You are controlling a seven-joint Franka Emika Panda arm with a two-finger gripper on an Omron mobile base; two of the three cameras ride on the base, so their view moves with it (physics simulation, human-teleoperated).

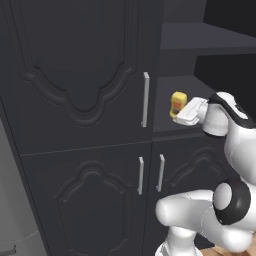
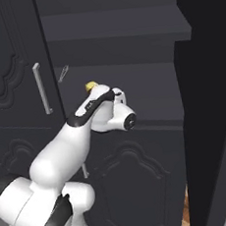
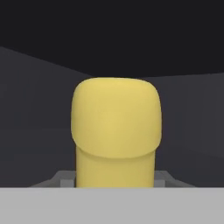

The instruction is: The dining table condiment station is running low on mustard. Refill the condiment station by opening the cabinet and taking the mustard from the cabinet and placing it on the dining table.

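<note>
Mustard (image 1: 178, 103) upright on the open cabinet (image 1: 75, 75) shelf, right-hand door swung wide, long axis vertical, cap up. Gripper (image 1: 181, 113) reached in level from the robot's side, narrowed around the bottle's lower body and, judging by the hand view with the yellow cap dead centre between the tips, gripping it. Straight back out toward the robot probably the way clear, bottle kept upright, shelf above and open door edge at the right the things to miss.
</note>
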